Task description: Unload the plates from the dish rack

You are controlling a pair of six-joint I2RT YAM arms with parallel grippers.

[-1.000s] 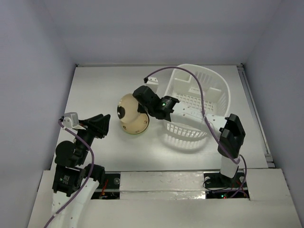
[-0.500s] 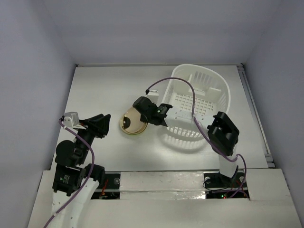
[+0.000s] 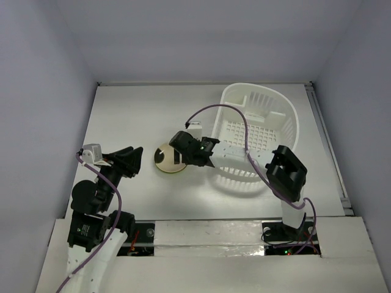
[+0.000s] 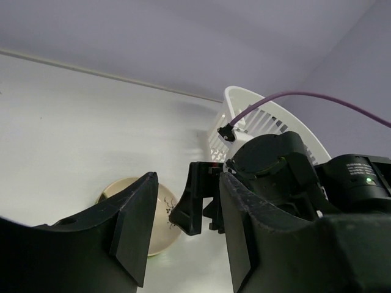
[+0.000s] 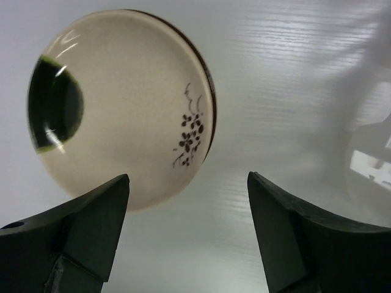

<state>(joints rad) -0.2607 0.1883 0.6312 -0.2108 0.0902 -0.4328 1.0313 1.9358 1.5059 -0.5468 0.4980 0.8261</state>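
One cream plate (image 3: 165, 157) with a dark patch and a small flower sprig lies stacked on another plate on the white table, left of the dish rack (image 3: 239, 170). My right gripper (image 3: 178, 159) hangs just over the plate's right edge, open and holding nothing. The right wrist view shows the plate (image 5: 122, 104) ahead of the spread right gripper (image 5: 188, 177), clear of both fingers. My left gripper (image 3: 135, 161) waits to the plate's left, open with nothing in it. Between the left gripper's (image 4: 187, 178) fingers I see the plate (image 4: 160, 215) and the right arm's wrist. The white slatted rack (image 4: 263, 116) stands behind.
A purple cable (image 3: 235, 116) arcs from the right wrist over the rack's near side. Pale enclosure walls close the table at the back and both sides. The right arm's elbow (image 3: 287, 174) sits over the rack's near right corner.
The right gripper lowered the plate from a tilted hold onto another plate on the table, then opened and let it go. The left arm stayed put.
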